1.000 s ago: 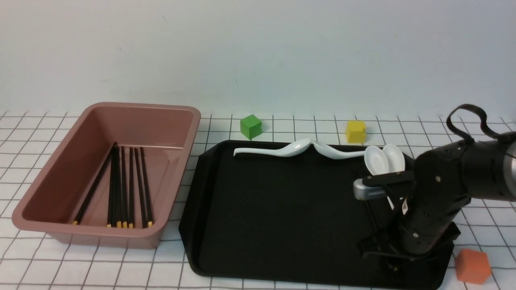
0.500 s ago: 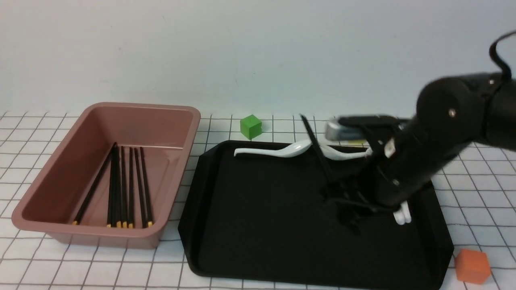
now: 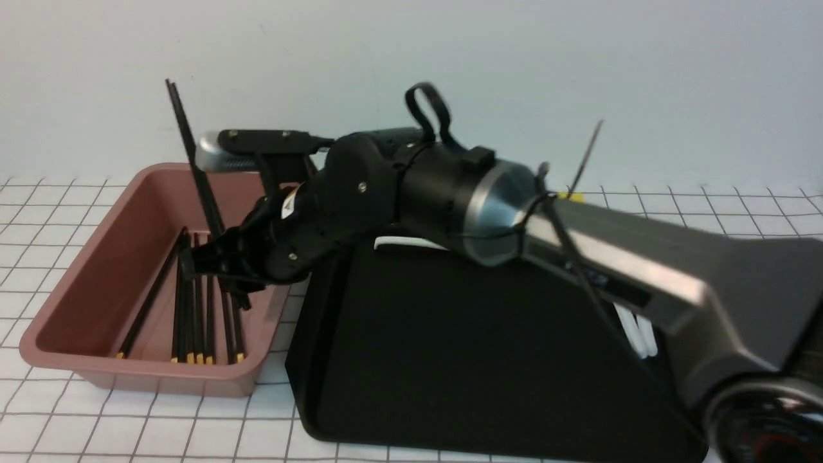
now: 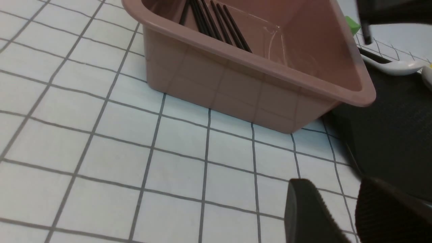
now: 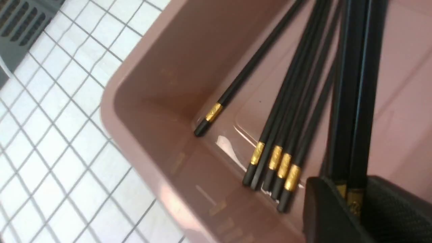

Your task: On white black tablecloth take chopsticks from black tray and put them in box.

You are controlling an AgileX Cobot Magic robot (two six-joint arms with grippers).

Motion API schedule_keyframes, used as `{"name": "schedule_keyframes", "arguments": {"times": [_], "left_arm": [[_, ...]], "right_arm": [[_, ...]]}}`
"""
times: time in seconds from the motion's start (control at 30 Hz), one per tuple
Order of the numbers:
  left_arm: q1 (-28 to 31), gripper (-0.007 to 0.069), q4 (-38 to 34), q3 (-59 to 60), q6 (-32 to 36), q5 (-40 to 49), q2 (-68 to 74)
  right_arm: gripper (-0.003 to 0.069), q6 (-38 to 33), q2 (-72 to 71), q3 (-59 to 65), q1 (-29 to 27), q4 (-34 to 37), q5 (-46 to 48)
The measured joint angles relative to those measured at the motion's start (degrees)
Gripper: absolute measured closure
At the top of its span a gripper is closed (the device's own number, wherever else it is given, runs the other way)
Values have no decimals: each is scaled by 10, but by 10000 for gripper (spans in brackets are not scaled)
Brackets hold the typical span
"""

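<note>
My right gripper is shut on the pair of black chopsticks and holds them over the pinkish-brown box. The sticks stand tilted, their thin ends up and to the left. In the right wrist view the pads clamp the pair at the gold bands, above the box floor. Several more chopsticks lie flat in the box. The black tray lies to the box's right on the gridded tablecloth. My left gripper is open and empty, low over the cloth near the box.
My right arm stretches across the tray from the right. White spoons show behind it at the tray's far edge and near its right side. A green cube sits beyond the box.
My right arm has lifted the chopsticks off the tray's right side and swung left across the tray to over the box. The cubes and most spoons are now hidden behind the arm.
</note>
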Motion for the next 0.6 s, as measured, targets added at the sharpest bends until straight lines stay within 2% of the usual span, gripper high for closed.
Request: {"name": "schedule_keyframes", "arguments": {"times": [0.1,0.17,0.23,0.43,0.6], "left_arm": [[0,386,0,0,0,0,0],[0,386,0,0,0,0,0],[0,386,0,0,0,0,0],[0,386,0,0,0,0,0],[0,386,0,0,0,0,0]], "right_arm": [[426,1,24,-36,0,-5,46],[438,1,22,-56,-2,-22,92],[471,1,12,-77,-4,-42,133],[663,-27,-100,-106,-4,-122,304],[673,-36,-239,-67,-4,-177,346]]}}
